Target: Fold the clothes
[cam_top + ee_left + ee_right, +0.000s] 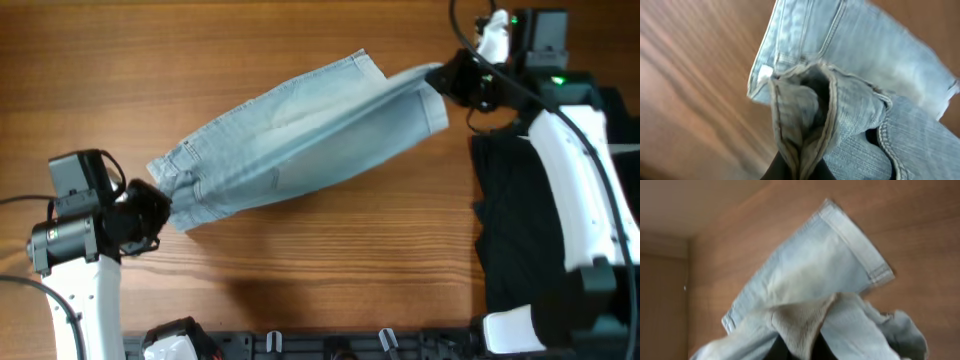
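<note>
The light blue denim shorts [300, 135] stretch diagonally across the table, waistband at lower left, cuffed hems at upper right. My left gripper [158, 205] is shut on the waistband end; in the left wrist view the bunched waistband [802, 125] is pinched between my fingers [802, 172]. My right gripper [450, 80] is shut on a leg hem; in the right wrist view the denim [810, 280] hangs from my fingers [800, 352], with a cuffed hem [855, 245] beyond. The shorts look lifted and pulled taut between both grippers.
Black garments [520, 220] lie in a pile at the right side of the wooden table [330, 270], under my right arm. A dark rail with clips [330, 345] runs along the front edge.
</note>
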